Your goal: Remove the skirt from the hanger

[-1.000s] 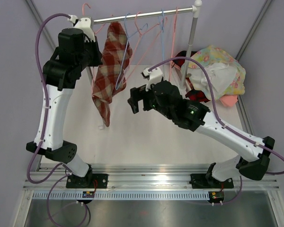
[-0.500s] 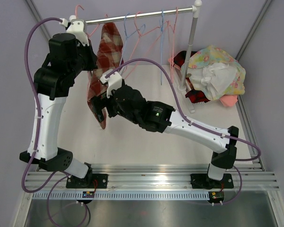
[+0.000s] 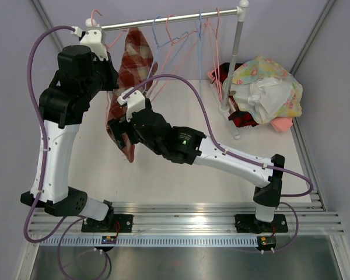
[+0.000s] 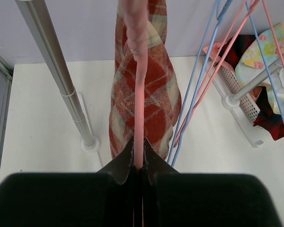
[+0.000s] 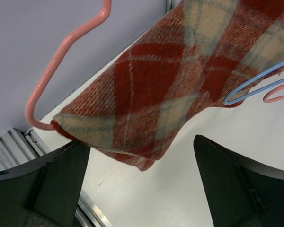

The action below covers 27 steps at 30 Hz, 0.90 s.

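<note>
The top external camera looks steeply down from above and behind the arm bases onto the white table (image 3: 163, 186). The left wrist camera looks closely along a pink plastic hanger (image 4: 140, 94). The right wrist camera sits nearest. All three views share the red-and-cream plaid wool skirt (image 3: 134, 64).

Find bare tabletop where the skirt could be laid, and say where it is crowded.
Bare tabletop lies between the right arm and the front rail, and between that arm and the clothes pile. Crowded: the back, under the hangers and skirt.
</note>
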Each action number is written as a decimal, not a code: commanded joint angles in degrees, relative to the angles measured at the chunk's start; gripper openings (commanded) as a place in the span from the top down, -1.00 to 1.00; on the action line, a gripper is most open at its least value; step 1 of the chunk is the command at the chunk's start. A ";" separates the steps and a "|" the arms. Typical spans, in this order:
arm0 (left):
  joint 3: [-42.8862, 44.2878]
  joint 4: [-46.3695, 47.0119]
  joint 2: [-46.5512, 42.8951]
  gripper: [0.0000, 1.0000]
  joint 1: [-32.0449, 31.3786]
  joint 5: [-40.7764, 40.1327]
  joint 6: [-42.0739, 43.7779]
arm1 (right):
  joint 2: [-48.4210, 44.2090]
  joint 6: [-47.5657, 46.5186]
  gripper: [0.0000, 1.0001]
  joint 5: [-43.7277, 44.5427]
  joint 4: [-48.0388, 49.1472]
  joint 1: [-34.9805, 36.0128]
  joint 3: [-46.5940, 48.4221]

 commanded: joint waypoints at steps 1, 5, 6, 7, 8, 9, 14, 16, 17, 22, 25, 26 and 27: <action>0.39 8.22 -3.52 1.00 -0.03 0.50 1.05 | 1.49 -2.22 -0.92 4.32 2.62 -0.11 3.71; 0.21 8.22 -3.87 1.00 -0.11 1.02 0.97 | 2.19 -2.23 -0.76 4.32 3.50 -0.11 3.72; 0.12 8.31 -3.88 1.00 -0.11 1.28 0.79 | 2.37 -2.14 -0.65 4.32 3.76 -0.11 3.63; 0.12 8.22 -4.05 1.00 -0.11 1.46 0.70 | 2.54 -1.88 -0.58 4.24 4.12 -0.20 3.54; 0.12 8.40 -4.14 1.00 -0.11 1.72 0.61 | 2.72 -1.79 -0.49 4.24 4.38 -0.11 3.28; -0.05 8.49 -4.23 1.00 -0.11 1.99 0.35 | 2.63 -1.70 -0.34 3.80 4.73 -0.11 2.93; -0.76 9.10 -4.75 1.00 -0.11 2.69 -0.18 | 2.54 -0.91 0.23 2.74 6.58 -0.20 1.87; -1.20 9.19 -4.84 1.00 -0.11 2.78 -0.35 | 1.93 -0.73 0.36 2.31 8.32 -0.11 0.56; -1.46 9.45 -5.02 1.00 -0.11 2.87 -0.44 | 1.67 -0.82 0.48 2.13 8.95 -0.11 0.12; -2.34 9.98 -5.63 1.00 -0.11 3.31 -0.53 | -0.18 -1.61 1.00 -0.50 12.63 -0.03 -3.22; -2.08 9.81 -5.20 1.00 -0.11 2.17 0.35 | -3.42 -1.96 1.00 2.28 15.01 0.50 -7.61; -1.82 9.20 -4.93 1.00 -0.03 1.64 0.61 | -4.39 -1.61 1.00 4.04 14.67 0.41 -8.67; -1.47 8.58 -4.58 1.00 -0.02 0.07 1.22 | -7.10 -1.78 1.00 6.06 14.23 0.41 -11.55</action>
